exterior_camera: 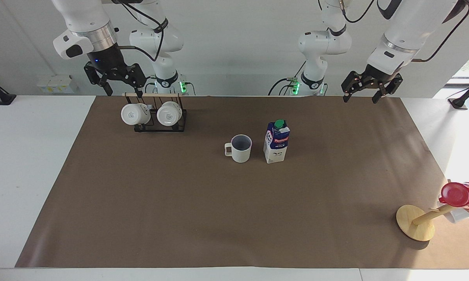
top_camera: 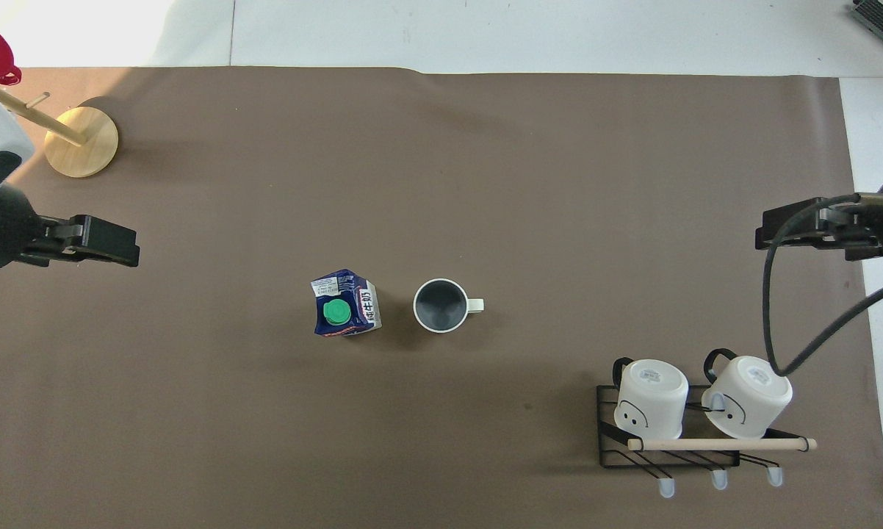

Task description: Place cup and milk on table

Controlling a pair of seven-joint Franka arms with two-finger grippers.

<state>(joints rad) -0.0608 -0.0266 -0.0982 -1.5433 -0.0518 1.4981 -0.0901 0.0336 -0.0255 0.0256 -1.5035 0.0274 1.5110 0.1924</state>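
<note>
The off-white ribbed cup stands upright on the brown mat of the table, also in the overhead view. The milk carton stands upright beside it, toward the left arm's end, green cap up. Nothing touches either. My left gripper is open and empty, raised over the mat's edge near its base. My right gripper is open and empty, raised over the mat near its right edge, and waits.
A black rack with two white mugs stands near the right arm's base. A wooden stand with a red cup leans at the mat's corner toward the left arm's end.
</note>
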